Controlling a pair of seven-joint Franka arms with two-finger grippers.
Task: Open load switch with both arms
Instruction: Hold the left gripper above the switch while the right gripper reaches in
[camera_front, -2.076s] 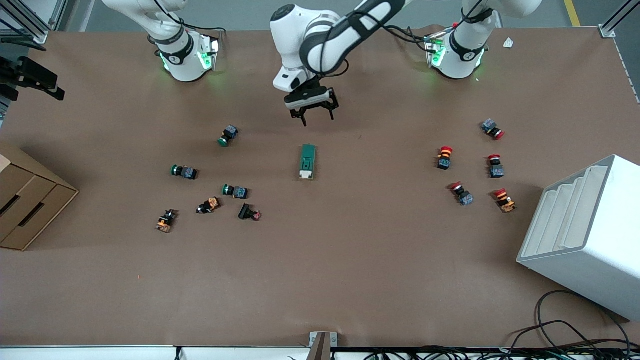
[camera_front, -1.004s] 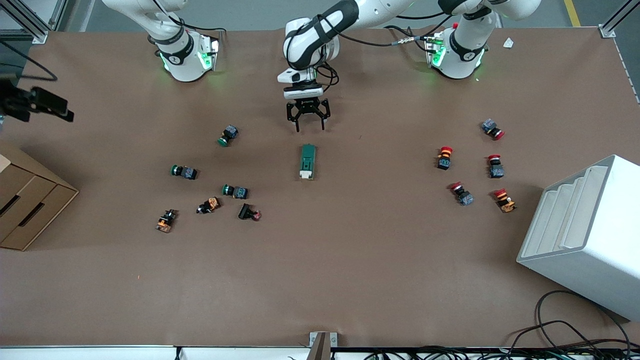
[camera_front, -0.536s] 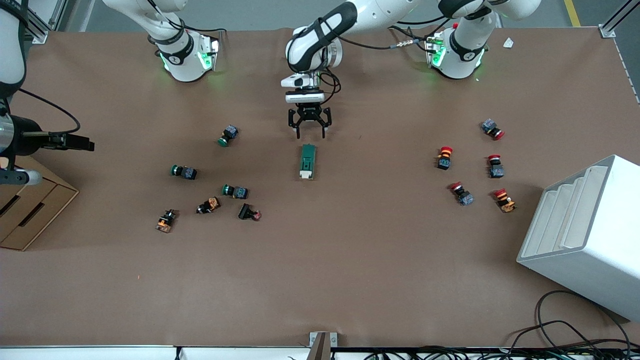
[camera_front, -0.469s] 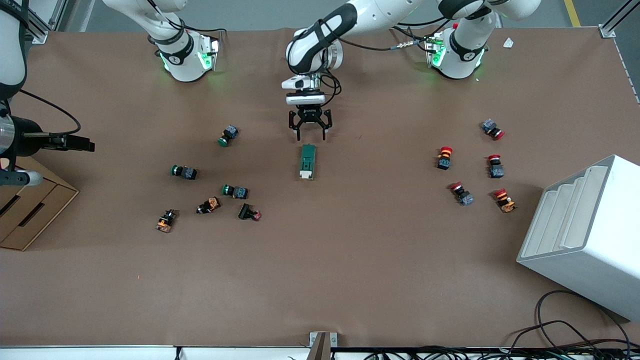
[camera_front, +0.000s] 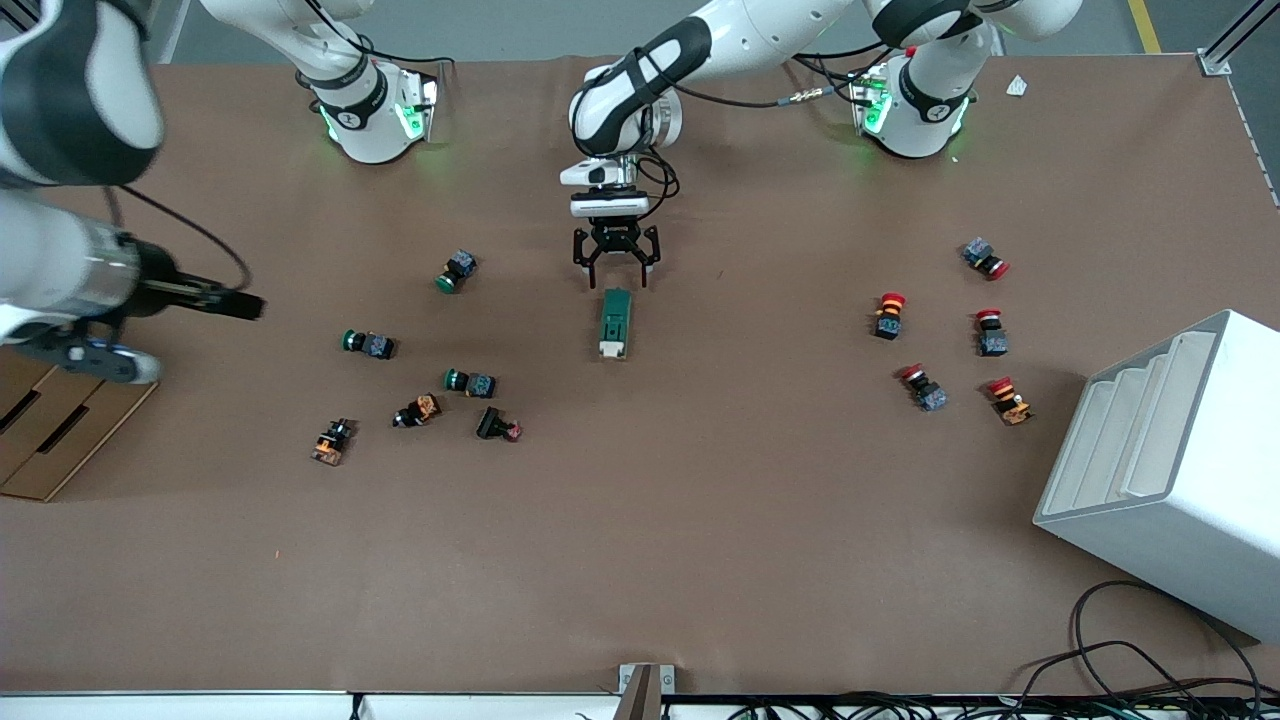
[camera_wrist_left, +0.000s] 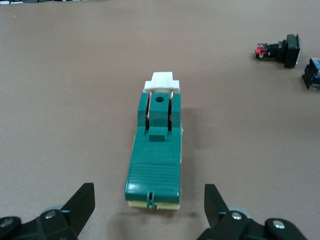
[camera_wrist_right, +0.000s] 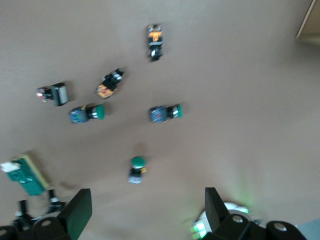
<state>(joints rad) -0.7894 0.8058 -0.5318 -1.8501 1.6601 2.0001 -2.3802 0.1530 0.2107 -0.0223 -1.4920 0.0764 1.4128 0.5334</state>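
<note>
The load switch (camera_front: 615, 322) lies flat at mid-table, a dark-green block with its white lever (camera_front: 611, 349) at the end toward the front camera. In the left wrist view the load switch (camera_wrist_left: 155, 150) shows its white lever (camera_wrist_left: 161, 82) at the end away from my jaws. My left gripper (camera_front: 614, 272) (camera_wrist_left: 149, 212) hangs open over the table just off the switch's green end, touching nothing. My right gripper (camera_front: 228, 300) (camera_wrist_right: 145, 215) is open and empty, high over the green-capped buttons. The right wrist view shows the load switch (camera_wrist_right: 26, 176) off at its edge.
Green-capped push buttons (camera_front: 455, 271) (camera_front: 368, 344) (camera_front: 470, 382) and orange-bodied ones (camera_front: 333, 441) lie toward the right arm's end. Red-capped buttons (camera_front: 889, 314) (camera_front: 991, 331) lie toward the left arm's end, by a white rack (camera_front: 1170, 470). A cardboard drawer box (camera_front: 45, 430) sits at the right arm's end.
My left gripper has turned and come down close to the switch's green end. My right arm has swung in from the table's end toward the buttons. The switch has not moved.
</note>
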